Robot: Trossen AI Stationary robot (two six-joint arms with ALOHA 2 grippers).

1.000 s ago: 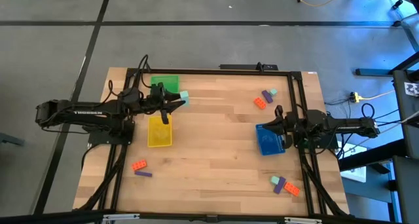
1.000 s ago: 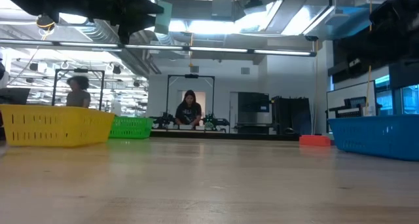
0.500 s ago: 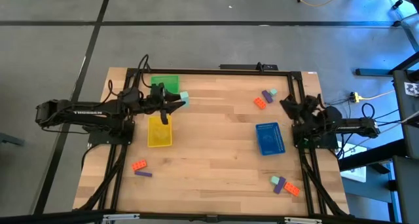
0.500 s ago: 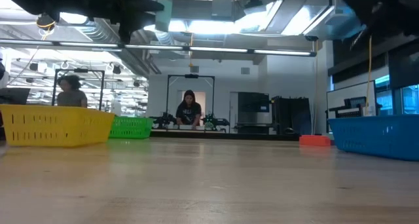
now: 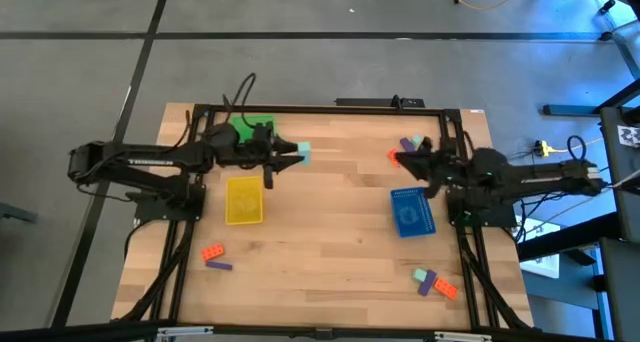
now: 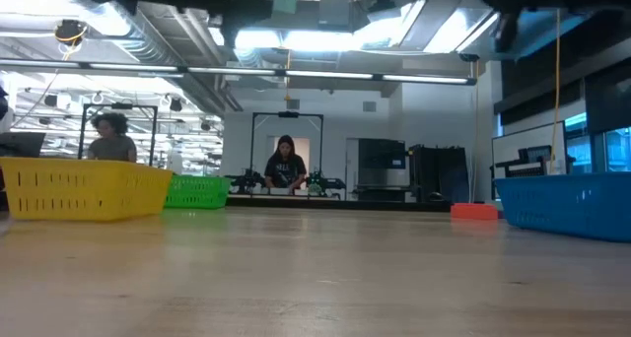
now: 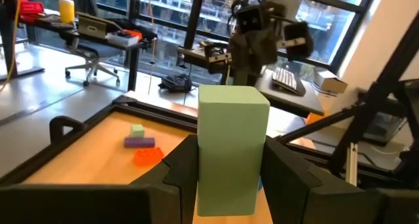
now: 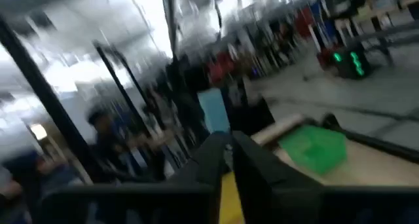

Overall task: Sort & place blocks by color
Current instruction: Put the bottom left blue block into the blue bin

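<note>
Left claw is clamped on a light teal block, held above the surface right of the green tray; right claw, nearly closed and empty, is poised beside the far-right blocks.

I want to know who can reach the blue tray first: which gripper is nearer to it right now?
Right. The right gripper hovers just beyond the blue tray's far edge; the left gripper is across the table, holding a teal block.
</note>
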